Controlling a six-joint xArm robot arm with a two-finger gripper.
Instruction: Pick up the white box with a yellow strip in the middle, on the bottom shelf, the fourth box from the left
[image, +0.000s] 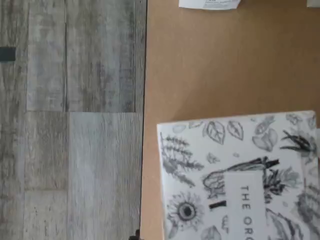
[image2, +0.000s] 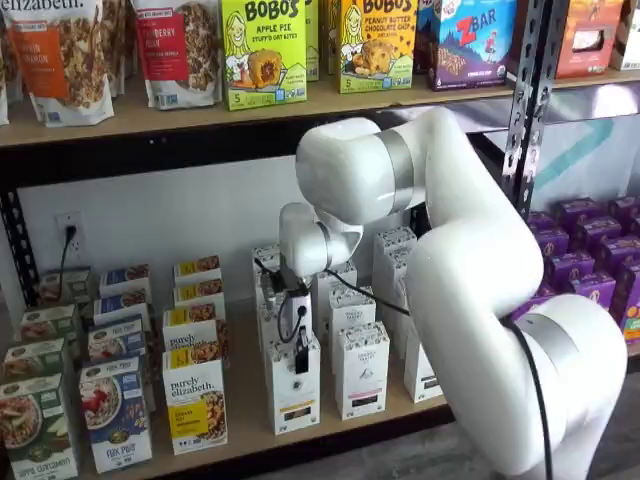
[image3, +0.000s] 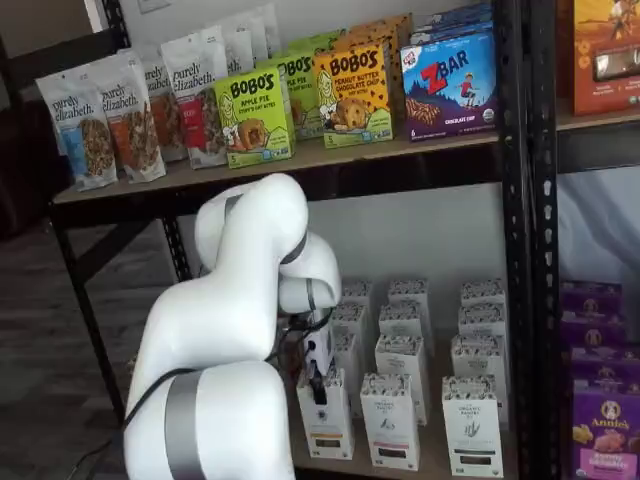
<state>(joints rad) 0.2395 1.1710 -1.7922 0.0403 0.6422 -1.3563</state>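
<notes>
Standing at the front of its file on the bottom shelf (image2: 240, 425), the yellow-strip box (image2: 197, 408) is untouched: upright, flush with its neighbours, nothing gripping it. It shows in both shelf views, and the wrist view catches its top.

The gripper (image2: 300, 355) hangs right at the front of that box, and shows in both shelf views. Its black fingers are seen end-on against the carton, so I cannot tell whether they are apart or together; they hold nothing. The wrist view looks down on a leaf-print box top (image: 235, 180), the bare shelf board and the grey floor (image: 70, 120).

So the reach to the bottom shelf looks done. By my reading, closing on the yellow-strip box and lifting it out are both left.

Counts: four Purely Elizabeth boxes in one file, front to back. Leaf-print boxes number perhaps ten, though the arm covers part of that block. One arm, one gripper.
</notes>
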